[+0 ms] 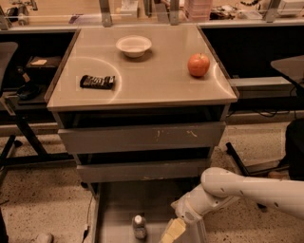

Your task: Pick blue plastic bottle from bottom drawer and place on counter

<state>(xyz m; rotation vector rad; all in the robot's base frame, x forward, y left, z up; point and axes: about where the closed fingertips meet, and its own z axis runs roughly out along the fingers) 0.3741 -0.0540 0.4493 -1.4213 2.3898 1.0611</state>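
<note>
The blue plastic bottle stands upright on the floor of the bottom drawer, which is pulled out at the foot of the cabinet. It shows a white cap and a pale label. My white arm comes in from the right. My gripper hangs low over the drawer, just right of the bottle and apart from it, and the frame's lower edge cuts it off. The counter is the beige top of the cabinet above.
On the counter are a white bowl, a red apple and a dark snack bar. Two shut grey drawers sit above the open one. A cluttered bench runs behind. Chair legs stand at left.
</note>
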